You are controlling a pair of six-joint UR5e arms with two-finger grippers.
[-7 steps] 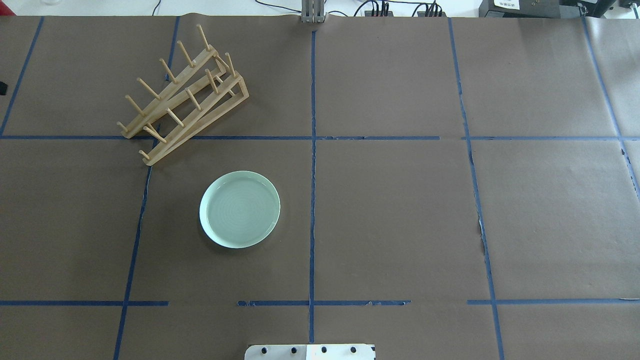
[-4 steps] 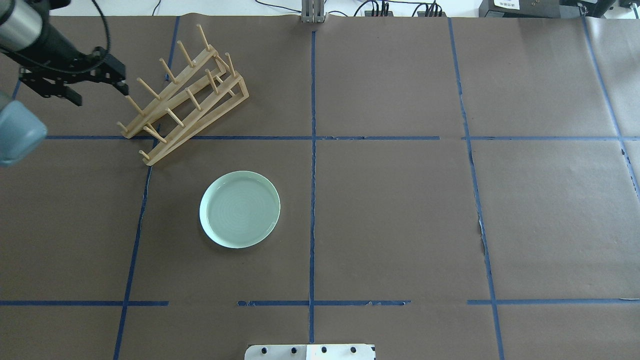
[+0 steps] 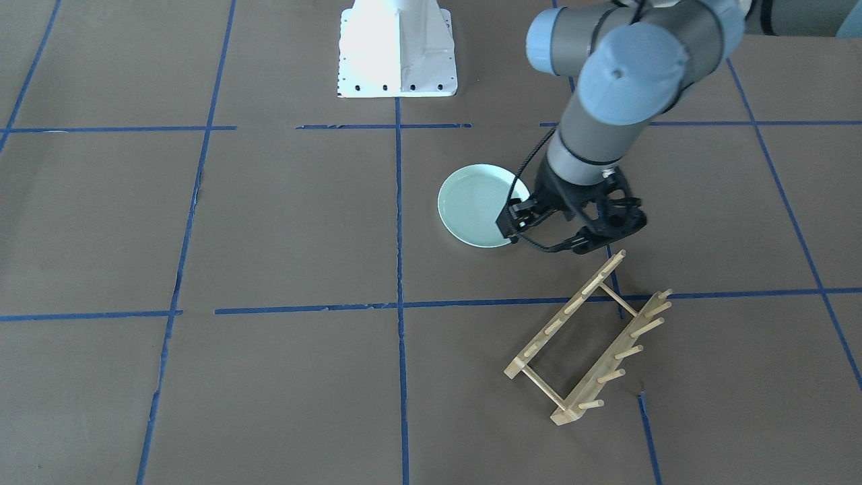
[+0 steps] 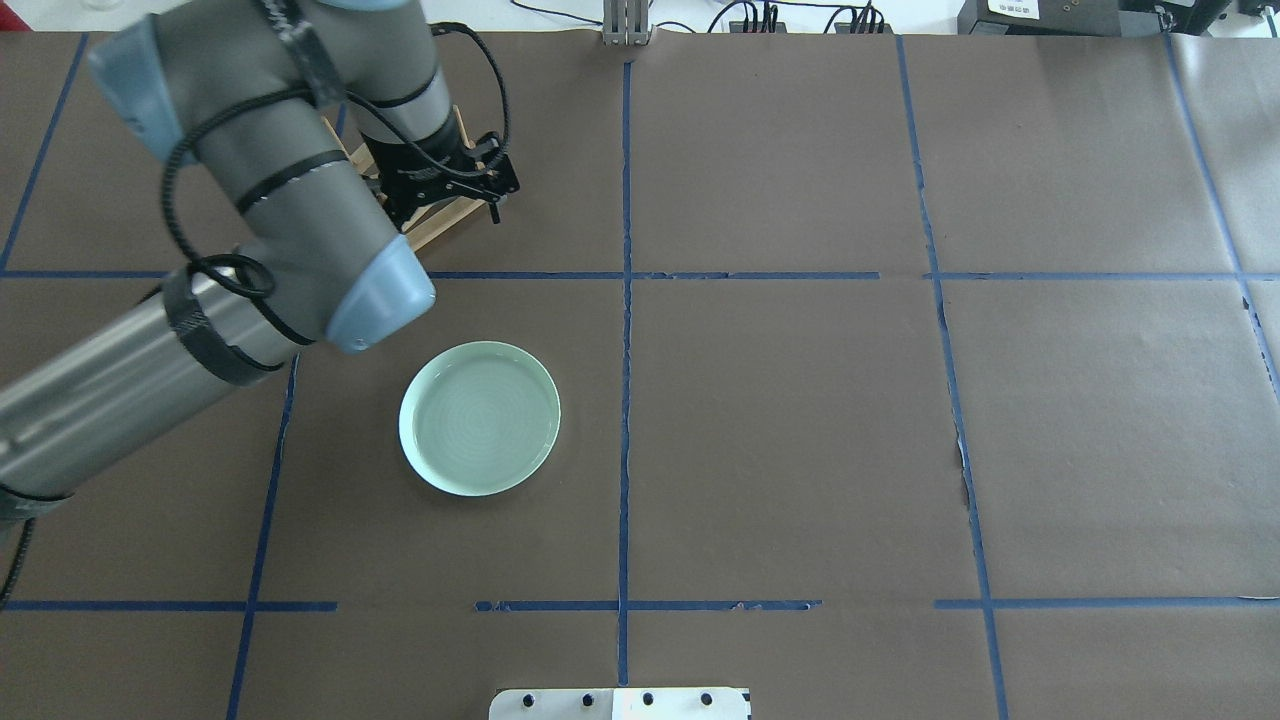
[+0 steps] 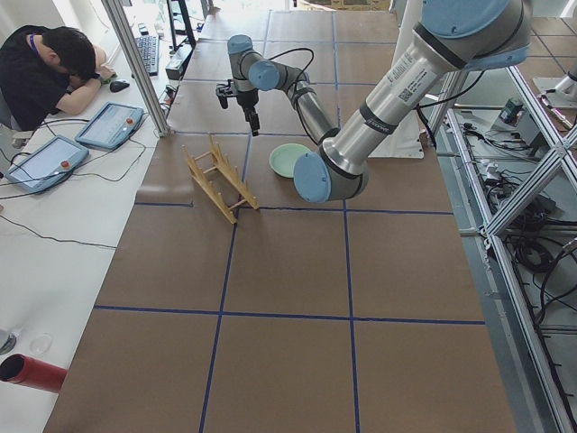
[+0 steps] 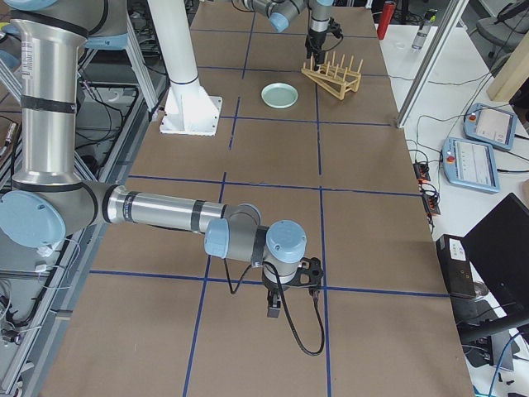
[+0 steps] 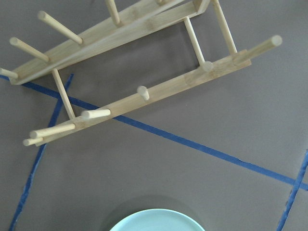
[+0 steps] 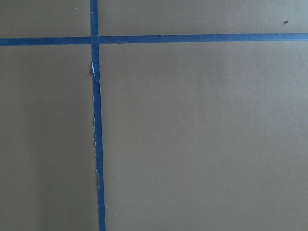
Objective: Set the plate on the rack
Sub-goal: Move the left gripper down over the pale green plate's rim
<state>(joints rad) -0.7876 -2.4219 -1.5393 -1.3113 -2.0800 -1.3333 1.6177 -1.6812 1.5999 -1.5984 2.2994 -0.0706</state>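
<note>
- Pose: left arm [image 4: 290, 200] reaches in over the table [image 4: 800, 450], forearm slanting forward, elbow folded, wrist turned straight down.
- Left claw [image 3: 549, 232] hangs high above the brown paper. Its fingers point down and are spread wide, and it is clear of both the rack [image 3: 586, 343] and the plate [image 3: 471, 205].
- Left wrist view, looking down from the claw: rack across the top of the frame, plate's rim just showing at the bottom edge, bare paper and blue tape [image 7: 192, 144] between.
- Rack: below the claw, on its operators' side, standing on the table.
- Rack's long axis runs diagonally to the tape grid; in the front-facing view that is from lower left to upper right. The two rails are parallel and joined by thin dowels, and pegs [image 7: 94, 114] rise from each rail.
- Plate: below the claw, on its robot-base side. It lies flat on the paper, face up, rim up, well apart from the rack. It is round, so it has no long axis to note.
- Right arm [image 6: 157, 211]: far from the left claw, at the table's other end. It is stretched over the paper with the wrist bent down.
- Right claw [image 6: 277, 310] hangs high above the table near a tape crossing. It shows only in the side view, and it is spread wide.
</note>
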